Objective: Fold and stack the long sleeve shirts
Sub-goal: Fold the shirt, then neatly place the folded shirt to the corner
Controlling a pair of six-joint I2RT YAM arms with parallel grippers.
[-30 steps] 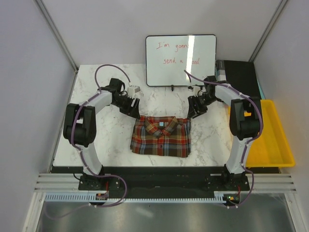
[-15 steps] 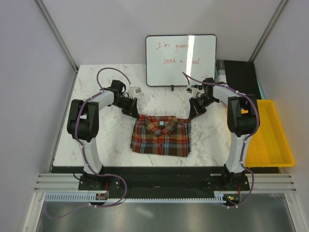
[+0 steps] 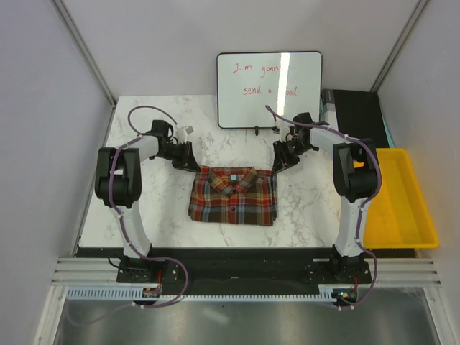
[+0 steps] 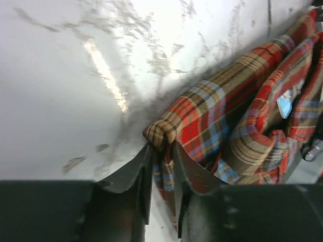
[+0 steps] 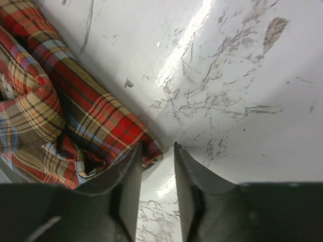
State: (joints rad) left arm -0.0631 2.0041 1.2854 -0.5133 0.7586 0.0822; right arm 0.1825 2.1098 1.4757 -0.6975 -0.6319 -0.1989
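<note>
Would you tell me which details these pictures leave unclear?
1. Top view: the writing on the whiteboard is partly washed out by a stripe of glare.
2. Top view: the sleeves of the shirt are out of sight, presumably tucked under the folded body.
3. Right wrist view: whether the right gripper holds the shirt's corner. The cloth only meets one jaw's edge.

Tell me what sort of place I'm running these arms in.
Probably a lab robot test cell: plain white partition walls boxing it in, a handwritten whiteboard propped at the back, and a yellow plastic bin alongside.
</note>
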